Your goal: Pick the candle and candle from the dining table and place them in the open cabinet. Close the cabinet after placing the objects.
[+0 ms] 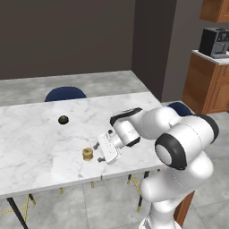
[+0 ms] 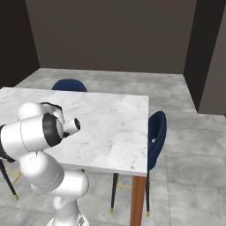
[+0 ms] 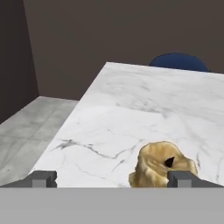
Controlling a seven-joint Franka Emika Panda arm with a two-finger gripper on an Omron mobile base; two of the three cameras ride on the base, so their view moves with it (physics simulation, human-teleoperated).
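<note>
The short golden spool-shaped candle point(image 1: 88, 154) stands on the white marble dining table point(image 1: 36, 138) near its front edge. My gripper point(image 1: 96, 153) lies low over the tabletop just right of it, pointing at it, and is open. In the hand view the candle point(image 3: 161, 168) sits close in front of the right fingertip point(image 3: 181, 178), toward the right side of the gap, and my gripper point(image 3: 113, 179) holds nothing. The slim stick candle on its silver dish is out of view.
A small black round lump point(image 1: 63, 119) rests farther back on the table. Blue chairs stand at the far side point(image 1: 65, 93) and the right end point(image 2: 156, 128). A wooden counter unit point(image 1: 208, 85) carries a coffee machine point(image 1: 214, 42), under a reddish-brown wall cabinet corner point(image 1: 216, 10).
</note>
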